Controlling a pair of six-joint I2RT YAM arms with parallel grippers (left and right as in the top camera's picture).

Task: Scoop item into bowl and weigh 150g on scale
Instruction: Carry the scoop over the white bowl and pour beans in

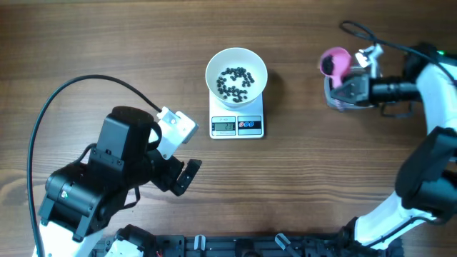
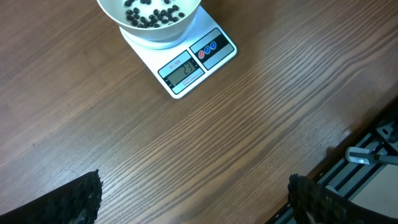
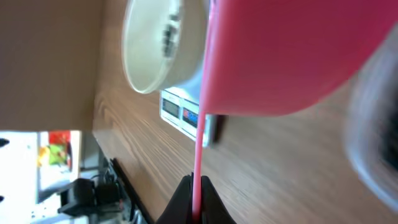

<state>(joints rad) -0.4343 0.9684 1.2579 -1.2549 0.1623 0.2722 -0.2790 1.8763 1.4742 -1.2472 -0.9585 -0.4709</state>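
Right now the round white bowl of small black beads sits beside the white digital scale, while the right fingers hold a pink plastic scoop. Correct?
Not quite: the round white bowl of small black beads sits on top of the white digital scale, not beside it, as the overhead view shows. The right fingers do hold the pink plastic scoop.

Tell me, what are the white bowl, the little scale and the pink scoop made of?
The bowl: smooth, plain white, faintly glossy; glazed ceramic or hard plastic, the look leaves that open. The scale: most likely moulded white plastic, matte, with a grey display window and three round buttons. The scoop: probably plastic, judging by its even pink colour, its sheen and its thin handle.
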